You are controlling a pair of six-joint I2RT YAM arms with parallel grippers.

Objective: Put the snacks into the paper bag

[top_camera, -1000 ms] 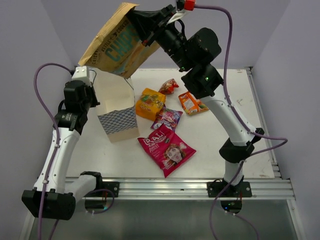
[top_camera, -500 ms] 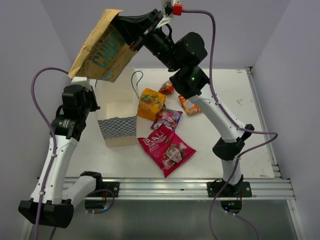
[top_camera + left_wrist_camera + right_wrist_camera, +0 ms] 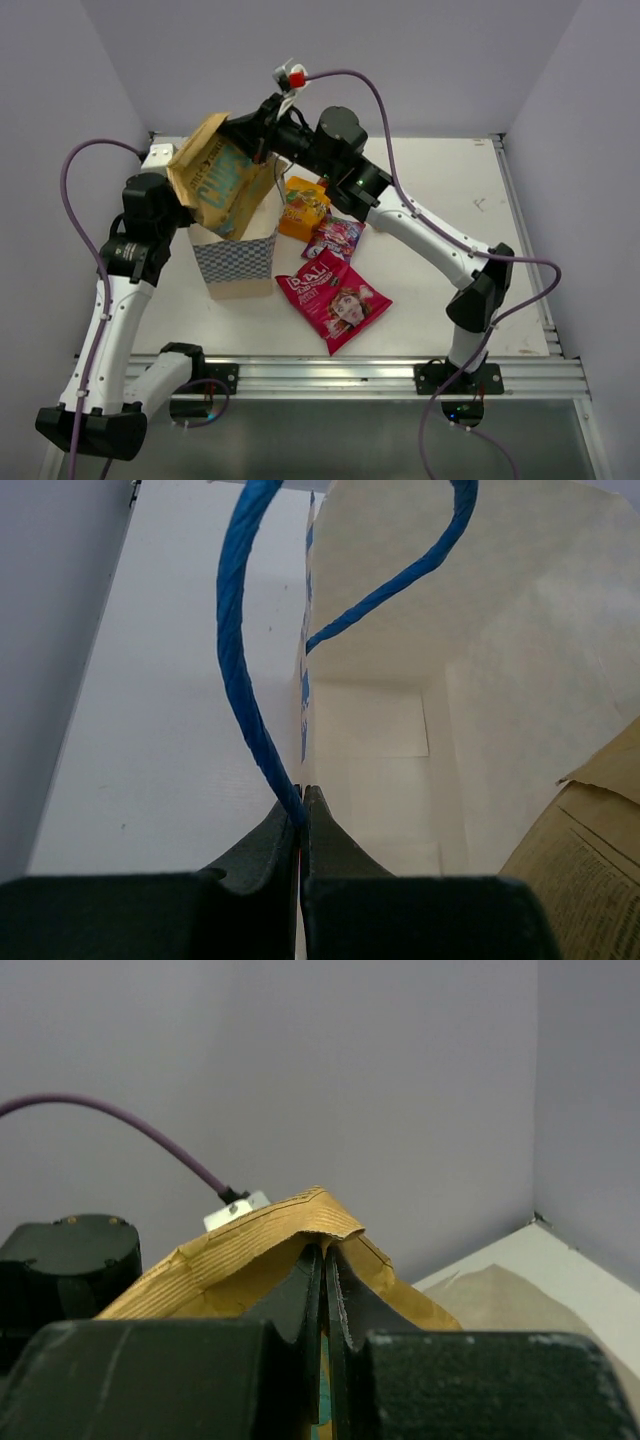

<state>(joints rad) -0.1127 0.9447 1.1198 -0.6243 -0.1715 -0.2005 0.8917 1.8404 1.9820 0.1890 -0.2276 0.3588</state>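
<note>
- tan chips bag is pinched by the closed right gripper, lower end over the open paper bag near the left edge.
- blue cord is clamped tight in the left gripper.

tan chips bag tilts over the open paper bag; magenta bag lies flat nearby.

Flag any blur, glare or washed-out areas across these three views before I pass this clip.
Top external: sharp, no glare, chips bag print legible. Left wrist: paper bag interior bright, nearly washed out; the close blue cord handle looks soft. Right wrist: the right gripper is dark and soft, wall behind evenly lit.
</note>
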